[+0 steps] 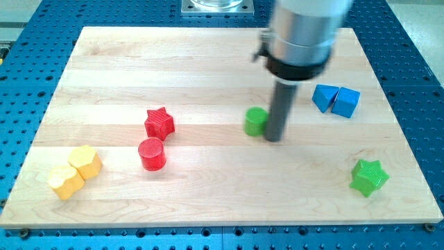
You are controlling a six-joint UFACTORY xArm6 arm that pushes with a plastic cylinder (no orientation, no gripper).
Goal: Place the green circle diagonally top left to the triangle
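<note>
The wooden board (208, 201) fills most of the view, resting on a blue perforated table (28, 42), and above its far middle the arm's silver and black housing (300, 38) comes down into the dark rod. My tip (275, 138) sits on the board just right of the green circle (255, 121), touching it or very nearly so; the rod hides the circle's right edge, so contact is likely but I cannot be sure. This tool has nothing to open or close: it is a bare rod, bearing sideways on the block at most, clamped on nothing. To the far right lie two blue blocks (336, 99) pressed together, and the left one looks like the triangle, though its shape is hard to read from this angle. The green star (368, 176) sits near right, the red star (159, 123) and red cylinder (152, 153) lie left of centre, and two yellow blocks (75, 171) touch each other at the near left. As I judge it, the step in hand is the push on the green circle, which lies left of the blue pair and slightly nearer. The next move calls for keeping the tip at the circle's right, slightly near side and driving it left and farther away, stopping up and left of the triangle.
</note>
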